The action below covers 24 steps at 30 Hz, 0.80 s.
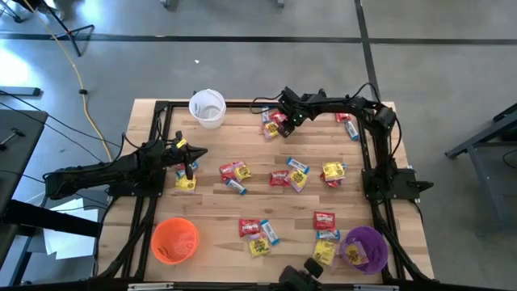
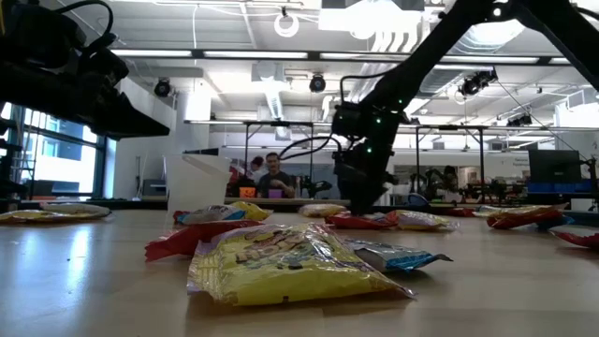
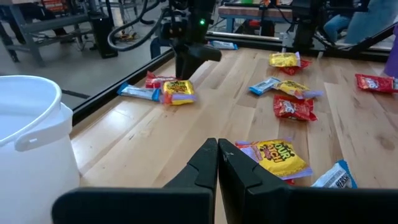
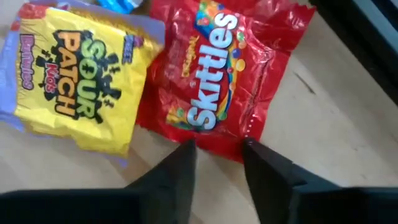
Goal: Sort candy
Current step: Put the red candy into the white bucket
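Red, yellow and blue-and-white candies lie flat and scattered on the wooden table (image 1: 242, 145). My right gripper (image 1: 284, 120) is open, low at the far middle over a small cluster. In its wrist view its fingertips (image 4: 217, 149) stand at the edge of a red Skittles packet (image 4: 217, 74), with a yellow Sour Patch packet (image 4: 74, 81) beside it. My left gripper (image 1: 191, 166) is shut and empty at the left, above the table, with a yellow packet (image 3: 277, 155) just beyond its tips (image 3: 217, 152). My right gripper comes at the red packet from above, pointing down. Its two fingers (image 4: 186, 155) stand apart at the packet's edge (image 4: 214, 140). The packet lies flat on the table. I cannot tell whether the fingers touch it.
A white cup (image 1: 208, 107) stands at the far left, an orange cup (image 1: 175, 240) at the near left and a purple cup (image 1: 365, 249) at the near right. Black frame rails (image 1: 367, 153) run along the table's sides. More candies lie mid-table (image 1: 287, 178).
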### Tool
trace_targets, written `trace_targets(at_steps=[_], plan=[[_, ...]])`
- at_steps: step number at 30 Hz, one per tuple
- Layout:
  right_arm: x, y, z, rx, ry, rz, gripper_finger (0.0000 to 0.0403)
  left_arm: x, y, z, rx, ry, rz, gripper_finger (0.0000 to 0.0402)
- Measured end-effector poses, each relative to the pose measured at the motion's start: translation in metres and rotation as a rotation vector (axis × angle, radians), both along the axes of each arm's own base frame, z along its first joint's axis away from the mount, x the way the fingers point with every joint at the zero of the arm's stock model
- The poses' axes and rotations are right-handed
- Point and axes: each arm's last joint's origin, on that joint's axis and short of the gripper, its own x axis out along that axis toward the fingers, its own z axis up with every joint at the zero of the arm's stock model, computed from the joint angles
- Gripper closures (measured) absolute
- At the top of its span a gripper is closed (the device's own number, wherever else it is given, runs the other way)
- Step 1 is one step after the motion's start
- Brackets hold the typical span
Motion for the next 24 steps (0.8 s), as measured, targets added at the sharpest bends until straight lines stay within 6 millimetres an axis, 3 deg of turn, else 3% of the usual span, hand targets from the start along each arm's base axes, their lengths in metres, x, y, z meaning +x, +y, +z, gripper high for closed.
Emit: trace_targets(at_steps=[4, 6, 13, 19, 24], plan=[[0.002, 0.002, 0.0, -0.006, 0.003, 0.027, 0.0371, 0.0, 0.0, 0.0, -0.018, -0.007, 0.005, 0.0401], [0.003, 0.003, 0.0, -0.026, 0.016, 0.045, 0.0394, 0.0, 0.0, 0.0, -0.034, -0.013, 0.008, 0.0402], [0.009, 0.012, 0.0, -0.09, 0.061, 0.096, 0.0399, 0.0, -0.001, 0.0, -0.073, -0.023, -0.008, 0.0402], [0.022, 0.036, 0.003, -0.22, 0.151, 0.153, 0.0402, 0.0, -0.001, 0.0, -0.106, -0.039, 0.001, 0.0402], [0.031, 0.057, 0.017, -0.305, 0.156, 0.186, 0.0402, 0.0, -0.001, 0.0, -0.159, -0.061, 0.014, 0.0397]])
